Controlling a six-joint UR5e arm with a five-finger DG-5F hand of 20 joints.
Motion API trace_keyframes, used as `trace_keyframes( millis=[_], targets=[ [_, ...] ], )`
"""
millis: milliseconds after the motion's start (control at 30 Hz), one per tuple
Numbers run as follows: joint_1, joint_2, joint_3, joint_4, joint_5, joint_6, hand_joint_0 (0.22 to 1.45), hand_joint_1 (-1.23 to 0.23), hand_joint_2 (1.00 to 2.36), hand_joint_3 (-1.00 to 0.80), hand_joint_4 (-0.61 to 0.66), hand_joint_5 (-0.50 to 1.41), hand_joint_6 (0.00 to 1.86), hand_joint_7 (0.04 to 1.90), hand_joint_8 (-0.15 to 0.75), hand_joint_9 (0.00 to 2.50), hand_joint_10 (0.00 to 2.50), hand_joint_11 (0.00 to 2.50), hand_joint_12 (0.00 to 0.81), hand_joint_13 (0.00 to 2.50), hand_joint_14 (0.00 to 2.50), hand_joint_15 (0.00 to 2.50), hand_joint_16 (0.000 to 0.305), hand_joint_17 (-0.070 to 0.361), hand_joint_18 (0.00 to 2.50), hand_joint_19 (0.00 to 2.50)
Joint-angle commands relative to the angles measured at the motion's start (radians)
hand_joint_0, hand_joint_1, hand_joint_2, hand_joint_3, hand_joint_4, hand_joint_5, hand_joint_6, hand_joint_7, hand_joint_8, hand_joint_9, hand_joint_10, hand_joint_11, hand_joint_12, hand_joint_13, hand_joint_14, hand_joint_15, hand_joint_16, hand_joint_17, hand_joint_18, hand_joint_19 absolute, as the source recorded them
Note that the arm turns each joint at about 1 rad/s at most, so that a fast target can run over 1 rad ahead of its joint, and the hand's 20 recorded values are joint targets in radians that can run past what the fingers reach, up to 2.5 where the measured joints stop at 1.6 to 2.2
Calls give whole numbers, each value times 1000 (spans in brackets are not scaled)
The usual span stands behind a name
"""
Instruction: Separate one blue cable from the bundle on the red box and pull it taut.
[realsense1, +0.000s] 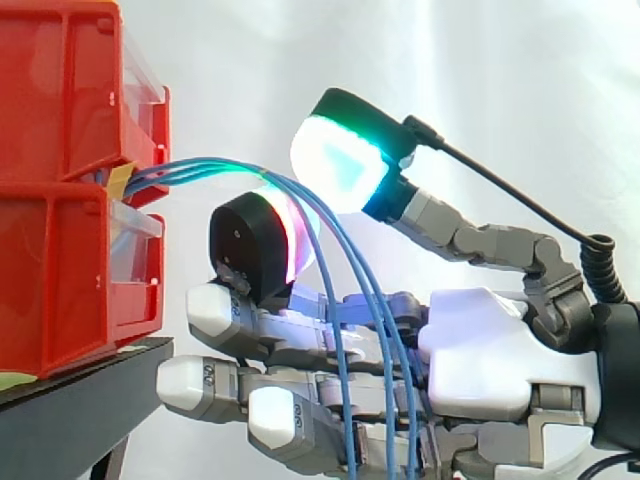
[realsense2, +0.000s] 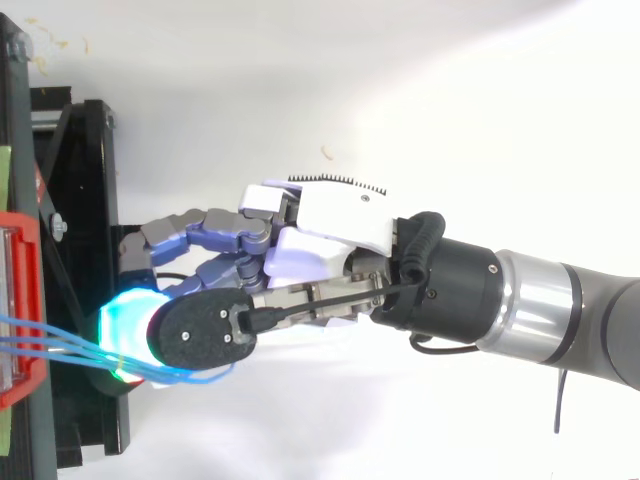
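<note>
Side view: the blue cables (realsense1: 215, 163) leave the red bin (realsense1: 60, 270) as one bundle, arch toward three o'clock and droop slack to six o'clock across the hand (realsense1: 480, 340). None looks separated or taut yet, so both steps seem left. The hand sits at the bin's four o'clock; whether it grips the cables I cannot tell.

No word, number or sign can be read on anything here. A small yellow tag (realsense1: 118, 180) sits on the red bins (realsense1: 60, 120) just where the blue cables (realsense1: 190, 168) leave them, left of the glowing fingertips (realsense1: 340, 165) and a little apart from them, and its face shows no legible writing. A pale green strip (realsense2: 4, 175) past the fingertips, beside the bins, is equally unreadable.
</note>
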Motion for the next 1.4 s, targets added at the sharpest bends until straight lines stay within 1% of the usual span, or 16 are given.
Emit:
trace_keyframes(
  millis=[0,300,500,567,600,667,700,733,800,833,867,967,1033,1100,1200,1367],
  targets=[
    [0,0,-1,-5,-2,2,517,-665,1000,-500,217,-138,700,1225,356,792,10,401,386,548,7,229,53,119,674,485],
    [3,0,-1,-13,-2,-1,446,-651,1000,-500,234,-136,705,1215,377,801,9,404,415,566,6,226,59,132,721,466],
    [3,0,0,-13,-2,-1,431,-751,1000,-500,235,-139,723,1215,387,804,9,411,424,570,6,227,60,135,735,450],
    [3,0,0,-13,-2,-1,452,-821,1000,-500,231,-156,748,1177,369,774,12,423,412,560,6,221,58,131,721,452],
    [3,0,0,-13,-2,-1,453,-826,1000,-500,225,-158,751,1168,368,773,10,423,413,559,6,223,58,130,721,452],
    [3,0,-1,-13,-2,-1,542,-887,1000,-500,198,-171,762,1185,334,729,11,420,386,536,7,220,52,117,665,465],
    [5,0,-1,-13,-2,-1,543,-891,1000,-500,198,-174,767,1176,335,728,10,417,386,535,7,216,52,117,669,464],
    [5,0,0,-13,-2,-1,585,-901,1000,-500,189,-175,767,1177,328,721,10,422,378,529,7,221,50,114,658,472],
    [5,0,-1,-16,-2,-1,620,-910,1000,-500,178,-177,770,1180,320,708,11,420,375,525,7,216,50,113,656,458],
    [5,0,-1,-19,-2,-1,656,-916,1003,-450,179,-180,775,1167,320,705,11,423,375,526,7,213,50,112,663,457],
    [5,0,0,-24,-2,-1,670,-898,1010,-375,177,-183,778,1152,317,701,13,414,372,527,7,214,50,112,664,456],
    [6,0,0,-22,-2,-1,684,-860,1017,-251,179,-184,770,1124,316,700,11,407,371,527,7,217,49,111,663,454],
    [6,0,0,-22,-2,-2,684,-845,1018,-217,185,-181,763,1113,315,701,10,403,370,528,8,211,49,110,655,462],
    [6,0,-1,-24,-2,-1,683,-807,1018,-204,189,-178,756,1100,317,707,13,407,368,529,7,217,49,110,654,463],
    [6,0,-1,-24,-3,-1,640,-733,1016,-200,185,-160,701,1193,317,723,10,394,368,512,7,214,49,111,641,483],
    [8,0,-1,-24,-3,-7,604,-604,1013,-236,192,-132,624,1262,334,741,12,381,372,492,7,218,52,116,623,488]
  ],
)
